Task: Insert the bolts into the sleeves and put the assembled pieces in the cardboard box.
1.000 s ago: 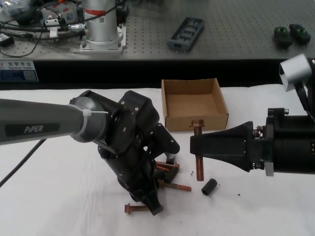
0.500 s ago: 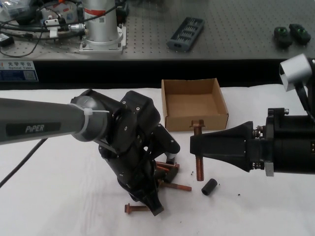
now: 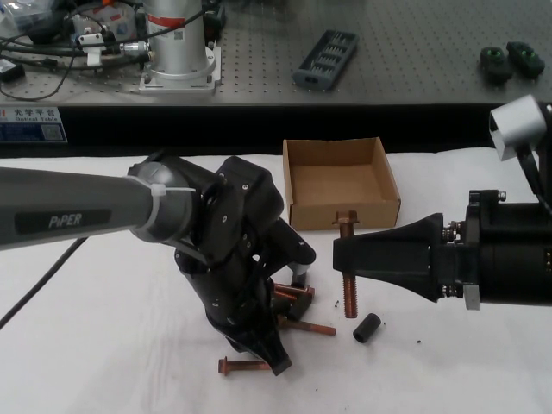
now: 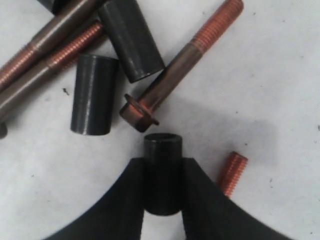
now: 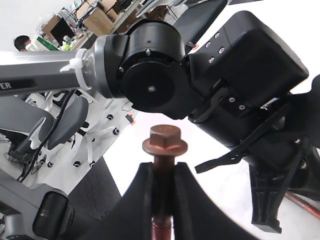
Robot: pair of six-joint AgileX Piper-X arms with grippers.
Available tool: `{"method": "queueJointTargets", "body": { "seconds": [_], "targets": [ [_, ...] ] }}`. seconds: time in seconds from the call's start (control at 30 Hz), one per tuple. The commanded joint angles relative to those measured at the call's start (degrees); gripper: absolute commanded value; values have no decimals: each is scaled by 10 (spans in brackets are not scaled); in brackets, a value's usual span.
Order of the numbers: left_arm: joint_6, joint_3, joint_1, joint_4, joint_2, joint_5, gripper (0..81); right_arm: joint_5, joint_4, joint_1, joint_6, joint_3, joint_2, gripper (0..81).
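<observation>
Edged slightly toward 3 o'clock over the loose bolts point(image 3: 306, 326) with the left gripper point(image 4: 163, 161), clenched on a black sleeve point(image 4: 162, 180), while keeping the right gripper point(image 5: 163, 167) clamped on an upright copper bolt point(image 3: 349, 295) at 6 o'clock of the cardboard box point(image 3: 345, 211), with a loose sleeve point(image 3: 367, 327) at 5 o'clock of that bolt.

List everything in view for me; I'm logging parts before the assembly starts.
cardboard box: one, brown, open, at the white cloth's back edge.
loose bolts: at least four, copper, clustered on the cloth.
loose sleeves: three, black, among those bolts; another lying apart on the cloth.
held bolt: one, copper, upright in the right hand.
held sleeve: one, black, in the left hand.
tray: one, dark, far bench.
left hand: black, shut on held sleeve.
right hand: black, shut on held bolt.
</observation>
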Motion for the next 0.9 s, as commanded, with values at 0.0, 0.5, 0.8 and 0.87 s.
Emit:
{"method": "queueJointTargets", "body": {
  "seconds": [0.0,0.5,0.8,0.87],
  "targets": [
    [-10,-11,-3,2,4,22,163,-9,-3,-3,1,-3,-8,1],
    [-31,-11,-3,-7,4,15,306,-9,-3,-3,1,-3,-8,1],
    [-26,-11,-17,-28,4,17,306,-9,-3,-3,1,-3,-8,1],
    [-20,-11,-19,-28,4,4,306,-9,-3,-3,1,-3,-8,1]
  ]
}}
